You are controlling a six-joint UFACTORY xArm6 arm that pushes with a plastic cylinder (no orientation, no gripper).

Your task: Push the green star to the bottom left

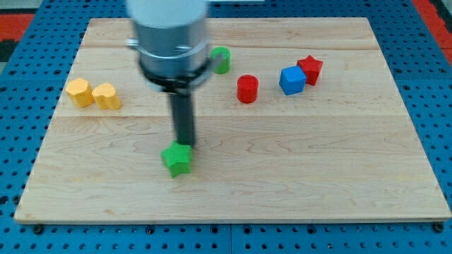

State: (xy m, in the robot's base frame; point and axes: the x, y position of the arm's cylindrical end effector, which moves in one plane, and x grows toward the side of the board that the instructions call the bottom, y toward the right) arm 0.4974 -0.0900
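Observation:
The green star (pixel 177 159) lies on the wooden board (pixel 296 169), left of centre and near the view's bottom. My tip (pixel 185 145) stands right at the star's upper right edge, touching or almost touching it. The rod rises from there to the arm's grey cylinder (pixel 171 42) at the view's top.
A green cylinder (pixel 222 60) sits partly behind the arm near the top. A red cylinder (pixel 247 89), a blue cube (pixel 292 80) and a red star (pixel 310 69) lie at the upper right. Two yellow blocks (pixel 80 92) (pixel 106 96) lie at the left edge.

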